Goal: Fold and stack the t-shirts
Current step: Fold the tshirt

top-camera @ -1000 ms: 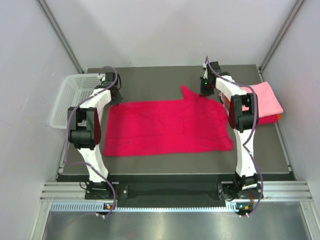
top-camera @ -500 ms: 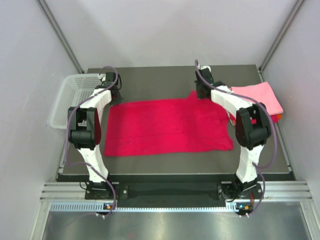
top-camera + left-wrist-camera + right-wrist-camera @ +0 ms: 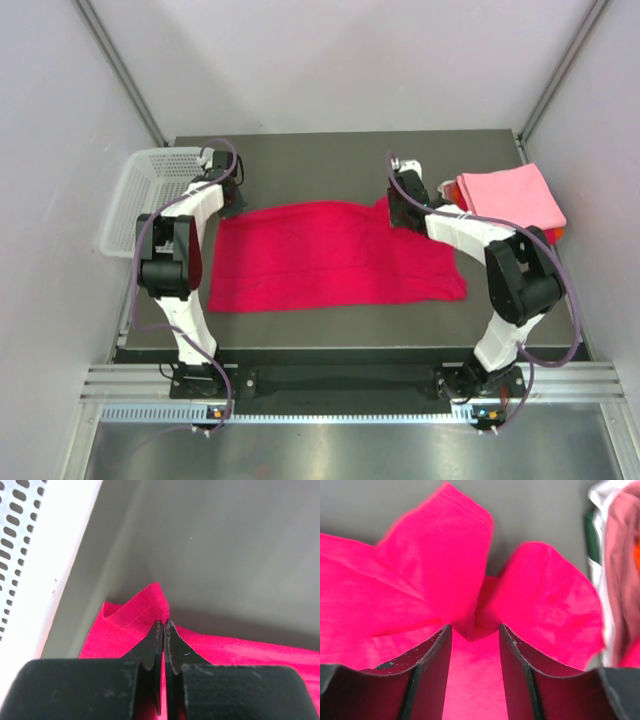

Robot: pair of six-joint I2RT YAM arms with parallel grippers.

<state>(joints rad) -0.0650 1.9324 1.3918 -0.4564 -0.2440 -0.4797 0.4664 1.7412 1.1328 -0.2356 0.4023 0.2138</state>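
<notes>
A crimson-magenta t-shirt (image 3: pixel 330 255) lies spread flat across the dark table. My left gripper (image 3: pixel 228 196) is at its far left corner, shut on a pinched-up edge of the cloth (image 3: pixel 132 612), which rises in a small fold at the tips (image 3: pixel 163 623). My right gripper (image 3: pixel 398 206) hovers low over the shirt's far right part, jaws open. Between and just ahead of its fingers (image 3: pixel 475 628) sits a bunched sleeve fold (image 3: pixel 440 555), lying free. Other folded t-shirts, light pink on top, sit stacked (image 3: pixel 510 196) at the right.
A white perforated basket (image 3: pixel 140 195) stands off the table's left edge, its rim (image 3: pixel 35 555) close beside my left gripper. The folded stack (image 3: pixel 620 555) lies just right of my right gripper. Grey walls enclose the table at the back and sides.
My right gripper carried the far right sleeve toward the near side, over the shirt's body, then opened and let it go. The left gripper stayed put, still shut.
</notes>
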